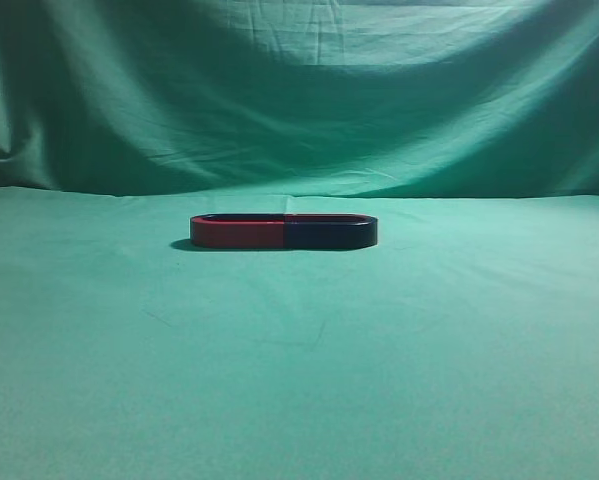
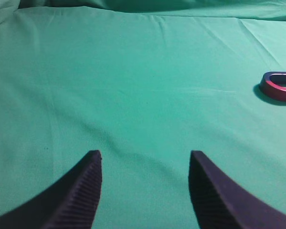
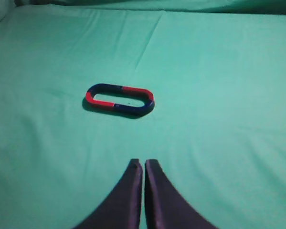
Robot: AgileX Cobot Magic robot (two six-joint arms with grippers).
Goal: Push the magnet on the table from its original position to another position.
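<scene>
While your right gripper [image 3: 143, 164] sat closed, the magnet [image 3: 120, 100] lay on the worktop [image 3: 228, 71] just above center of its frame, long axis left to right. Your left gripper [image 2: 145, 160] was open, with the magnet at its frame's right edge, farther off.

The magnet [image 1: 331, 233], a flat low U showing a dark navy-blue side face, lay on the green-clothed surface [image 1: 299, 380], its open end touching a red-faced U magnet [image 1: 237, 233], the pair closing into one oval ring
</scene>
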